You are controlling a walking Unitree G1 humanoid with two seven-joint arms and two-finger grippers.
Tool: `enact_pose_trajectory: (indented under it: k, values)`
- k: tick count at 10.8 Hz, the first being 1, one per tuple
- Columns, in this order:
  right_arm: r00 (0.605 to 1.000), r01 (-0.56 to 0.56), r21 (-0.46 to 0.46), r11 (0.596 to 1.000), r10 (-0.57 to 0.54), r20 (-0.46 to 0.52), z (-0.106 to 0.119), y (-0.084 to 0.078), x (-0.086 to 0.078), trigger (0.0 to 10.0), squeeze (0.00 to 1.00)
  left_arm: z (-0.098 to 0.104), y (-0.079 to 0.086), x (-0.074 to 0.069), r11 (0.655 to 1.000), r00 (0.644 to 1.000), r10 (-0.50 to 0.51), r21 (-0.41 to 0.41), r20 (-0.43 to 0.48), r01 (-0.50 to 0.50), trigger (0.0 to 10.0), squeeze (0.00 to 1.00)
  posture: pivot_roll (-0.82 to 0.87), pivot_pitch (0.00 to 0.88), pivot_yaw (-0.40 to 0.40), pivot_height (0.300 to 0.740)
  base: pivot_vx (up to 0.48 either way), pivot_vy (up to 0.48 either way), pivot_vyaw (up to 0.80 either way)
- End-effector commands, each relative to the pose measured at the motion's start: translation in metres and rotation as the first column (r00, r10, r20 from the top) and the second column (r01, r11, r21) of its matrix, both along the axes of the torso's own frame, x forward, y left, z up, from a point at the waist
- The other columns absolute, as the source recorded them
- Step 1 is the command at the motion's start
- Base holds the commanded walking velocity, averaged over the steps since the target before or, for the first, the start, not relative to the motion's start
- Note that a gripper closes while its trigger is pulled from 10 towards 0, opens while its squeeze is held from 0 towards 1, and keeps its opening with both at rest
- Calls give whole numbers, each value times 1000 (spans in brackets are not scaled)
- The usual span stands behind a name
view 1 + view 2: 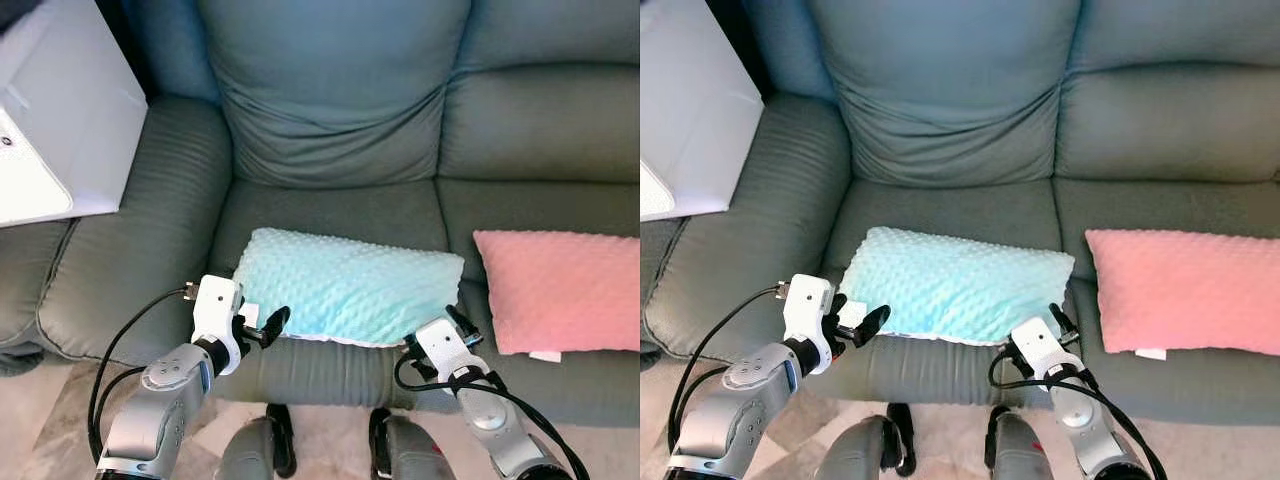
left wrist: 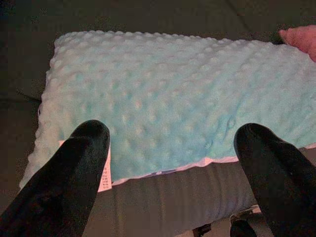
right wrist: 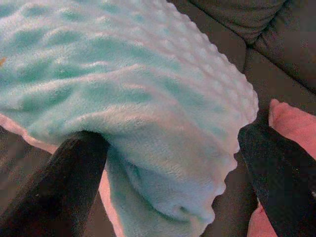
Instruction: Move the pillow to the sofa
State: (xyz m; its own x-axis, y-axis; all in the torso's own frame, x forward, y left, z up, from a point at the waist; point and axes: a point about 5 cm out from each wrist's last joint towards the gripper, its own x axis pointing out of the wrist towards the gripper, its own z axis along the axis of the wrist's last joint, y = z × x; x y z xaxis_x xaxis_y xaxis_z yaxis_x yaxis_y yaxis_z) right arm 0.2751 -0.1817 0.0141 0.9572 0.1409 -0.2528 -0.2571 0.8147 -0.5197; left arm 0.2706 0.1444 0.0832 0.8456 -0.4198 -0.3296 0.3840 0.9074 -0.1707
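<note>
I am looking down at the grey-green sofa, where the light blue dotted pillow is lying flat on the seat cushion, its long front edge sitting right along the front lip of the seat. My left hand is hovering at the pillow's near left corner, just beside the small white tag that is hanging off that corner; its two black fingers are standing wide apart, with the pillow's front edge lying between and beyond them, and they are gripping nothing. My right hand is sitting at the pillow's near right corner, and its fingers are spread apart too, straddling the corner: in the right wrist view the plush fabric is bulging into the gap between them, and one finger is lying against the underside of the folded edge, but they are not pressing together on it. To the right, on the neighbouring seat cushion, a pink pillow is lying flat, near the blue one but not touching it. At the far left, past the sofa's armrest, a white box-like object is standing. Below my arms I am seeing my own legs and a pale floor.
</note>
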Motion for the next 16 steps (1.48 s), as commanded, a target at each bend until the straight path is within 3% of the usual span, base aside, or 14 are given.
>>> enact_pose_trajectory:
  k: [1,7,8,9,13,16]
  values:
    - [1000,-3,12,1000,3,-30,-6,2,-6,10000,1000,-8,6,-5,1000,999,10,14,-32,-9,10000,0,-30,237,70,740,0,0,0]
    - [999,5,22,1000,-4,-32,-5,2,-7,10000,1000,-10,8,-4,1000,999,19,16,-27,-19,10000,0,-34,227,70,740,0,0,0]
    - [959,142,270,952,-64,-277,-26,-7,-28,10000,1000,-39,21,-5,989,984,144,-16,-109,-146,10000,0,-88,75,57,740,0,0,0]
    - [953,154,298,942,-62,-296,-28,-7,-32,10000,1000,-42,22,-5,986,980,161,-25,-119,-165,10000,0,-94,68,56,740,0,0,0]
    - [960,180,350,919,-86,-268,-15,-8,-30,10000,1000,-42,23,1,982,979,183,-21,-87,-186,10000,0,-102,48,56,740,0,0,0]
    - [973,194,375,906,-130,-190,4,-3,-13,10000,1000,-38,24,4,978,977,203,-36,-60,-206,10000,0,-95,37,65,740,0,0,0]
